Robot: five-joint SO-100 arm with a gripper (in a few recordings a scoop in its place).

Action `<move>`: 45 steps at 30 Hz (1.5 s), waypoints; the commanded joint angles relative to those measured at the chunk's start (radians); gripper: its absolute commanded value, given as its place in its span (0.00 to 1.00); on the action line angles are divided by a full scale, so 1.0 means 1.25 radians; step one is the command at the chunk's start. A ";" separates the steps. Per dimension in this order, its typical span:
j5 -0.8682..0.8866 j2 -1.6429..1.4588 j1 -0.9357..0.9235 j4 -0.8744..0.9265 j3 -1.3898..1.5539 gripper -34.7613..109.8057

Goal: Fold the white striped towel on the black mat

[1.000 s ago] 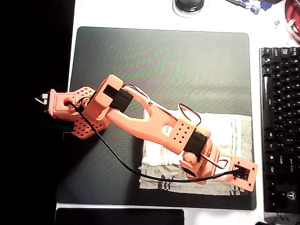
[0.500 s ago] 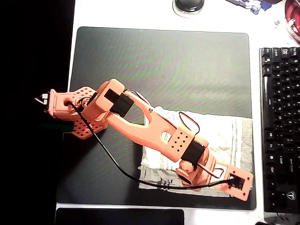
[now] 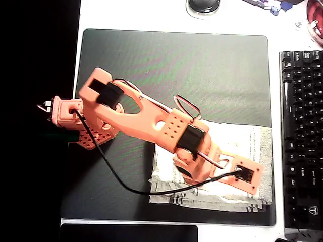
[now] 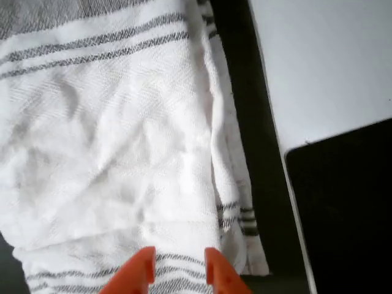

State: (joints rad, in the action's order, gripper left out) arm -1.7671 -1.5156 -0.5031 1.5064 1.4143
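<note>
Lying on lower right part of black mat (image 3: 166, 60), white striped towel (image 3: 252, 138) is seen in overhead view, rumpled, layered edges showing at lower side. Orange arm (image 3: 141, 121) is stretched across mat above towel. In wrist view, gripper (image 4: 179, 267) is held just over towel (image 4: 122, 153) near striped edge, orange fingertips (image 4: 142, 264) slightly parted, nothing pinched between. Black keyboard (image 3: 302, 136) is placed right of mat.

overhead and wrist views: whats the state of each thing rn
white striped towel: lying rumpled on the mat, layers overlapping at its edge
black mat: flat on the table, towel on its lower right part in the overhead view
pincer: fingertips slightly apart, right over the towel's striped edge
keyboard: beside the mat, untouched
</note>
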 commanded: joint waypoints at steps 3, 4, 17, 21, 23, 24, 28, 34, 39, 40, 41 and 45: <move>-0.002 -0.074 -0.005 0.053 0.079 0.30; -0.004 -0.076 -0.007 0.053 0.094 0.30; -0.043 0.039 -0.079 -0.098 0.309 0.30; -0.025 0.085 -0.085 -0.155 0.324 0.31; -0.016 0.091 -0.083 -0.157 0.325 0.31; -0.015 0.086 -0.082 -0.146 0.319 0.31; -0.022 0.028 -0.079 -0.071 0.265 0.31; -0.033 -0.055 -0.047 0.007 0.171 0.31; 0.033 -0.015 0.032 0.044 0.032 0.32; 0.059 0.011 0.050 0.040 -0.005 0.32; 0.081 0.042 0.069 0.042 -0.048 0.32; 0.144 0.173 0.141 0.018 -0.215 0.32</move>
State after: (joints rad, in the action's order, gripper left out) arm -1.6137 -1.3530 -0.3682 1.5401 1.2778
